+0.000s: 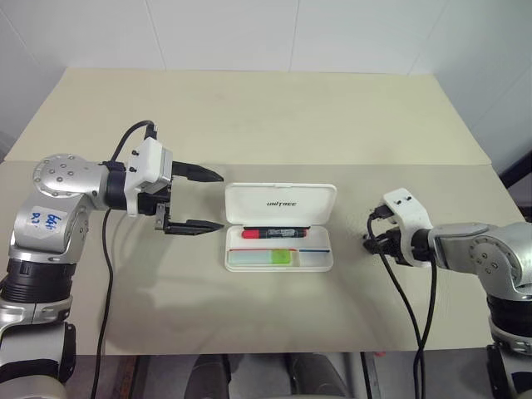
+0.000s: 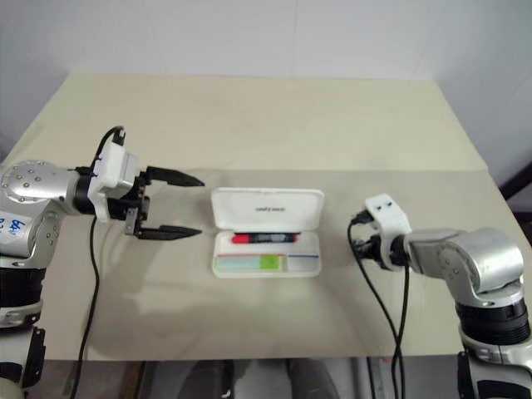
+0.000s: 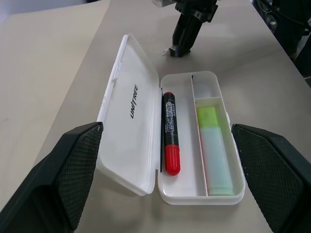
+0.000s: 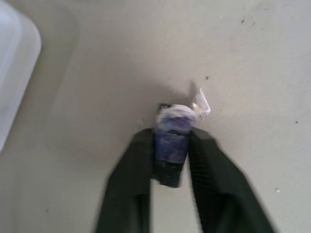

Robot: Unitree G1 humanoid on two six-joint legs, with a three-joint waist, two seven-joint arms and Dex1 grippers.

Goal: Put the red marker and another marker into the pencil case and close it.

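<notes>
The bench [image 1: 249, 116] carries the pencil case [image 1: 280, 202], lid up, between my arms. The red marker [image 3: 170, 133] and the mint highlighter [image 3: 212, 145] already lie inside; the piece in my right gripper still has to go in before closing, I judge. My left gripper [image 1: 198, 199] hovers beside it, jaws wide and empty. My right gripper [image 4: 171, 160] pinches a small dark stub [image 4: 171, 141].

White hard-plastic rectangular pencil case [image 1: 280, 226] with rounded corners, open on the table, lid folded back flat, dark lettering on it. Slim red marker [image 3: 170, 134] with black label band, lying in the tray compartment beside the hinge. Pale mint highlighter-like marker [image 3: 213, 143] with lime-green cap, lying parallel in the outer compartment.
</notes>
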